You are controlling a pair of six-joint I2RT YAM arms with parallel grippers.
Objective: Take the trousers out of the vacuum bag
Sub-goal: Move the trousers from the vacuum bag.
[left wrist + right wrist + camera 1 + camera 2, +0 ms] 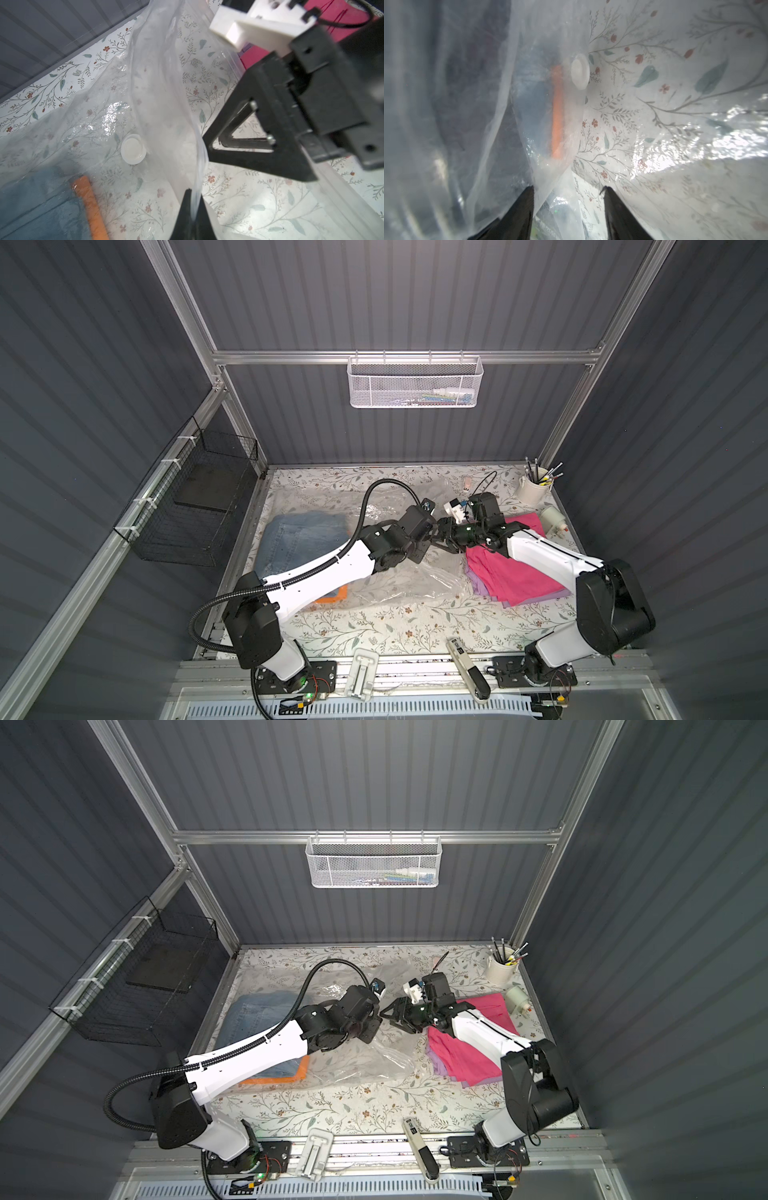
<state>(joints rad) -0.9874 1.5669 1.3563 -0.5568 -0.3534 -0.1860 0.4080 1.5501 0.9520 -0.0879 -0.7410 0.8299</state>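
Reading the table (374,630) as a clock face with six o'clock at the arm bases, a black-and-white handheld device (467,668) lies on the rail at the near edge, about six. Beyond it the vacuum bag (399,576) sprawls from eight o'clock across the centre towards eleven. Inside it at eight to nine, the denim trousers (303,537) lie on top of the orange trousers (338,594), of which only an edge shows. At four o'clock, outside the bag and partly under the right arm, the hot pink trousers (523,576) lie on the lilac trousers (478,587). The two grippers meet tip to tip over the centre. In the left wrist view the left gripper (192,197) has its fingers pressed together on a raised fold of the bag's film. In the right wrist view the right gripper (568,190) stands with its fingers spread, loose film draped between them and lying against one finger. The bag's white valve (133,149) sits between the grippers and the bagged trousers. At one o'clock, in the far corner, stands a white cup (534,489) holding pens.
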